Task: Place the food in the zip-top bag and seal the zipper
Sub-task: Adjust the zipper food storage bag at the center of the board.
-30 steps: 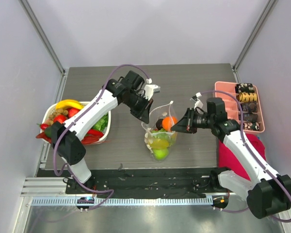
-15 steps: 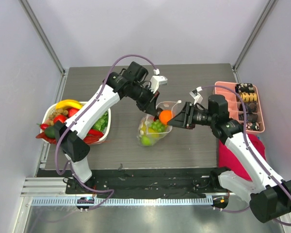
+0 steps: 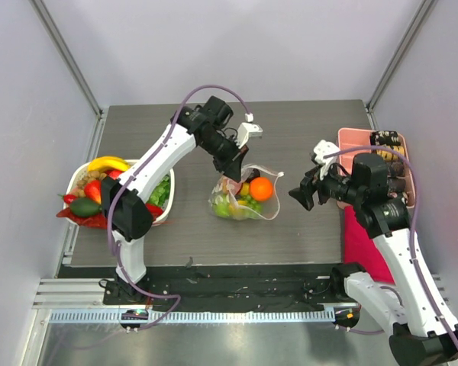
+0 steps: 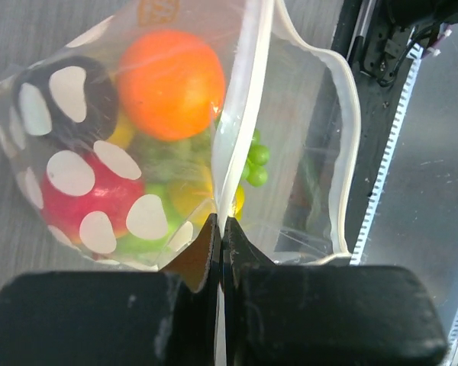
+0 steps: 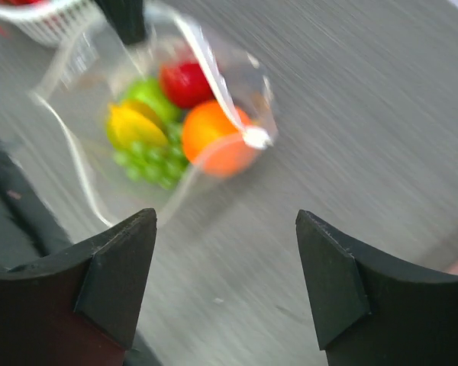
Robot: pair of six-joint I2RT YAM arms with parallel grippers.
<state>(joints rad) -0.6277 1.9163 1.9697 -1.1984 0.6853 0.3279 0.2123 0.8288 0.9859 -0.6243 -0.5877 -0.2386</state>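
Note:
The zip-top bag lies on the table's middle, clear with white dots, its mouth gaping toward the right. Food shows inside it: an orange, a red fruit, yellow and green pieces. My left gripper is shut on the bag's upper mouth edge, pinching the zipper strip between its fingertips. The zipper's white tab rests by the orange. My right gripper stands open to the right of the bag, apart from it, with nothing between its fingers.
A white basket with more toy fruit, including a banana, stands at the left edge. A pink tray of rolled, patterned socks sits at the right, a red cloth below it. Black rail along the near edge.
My right gripper opened, let go of the bag and drew back to the right. The left gripper shifted the bag slightly left, and the bag settled flatter on the table.

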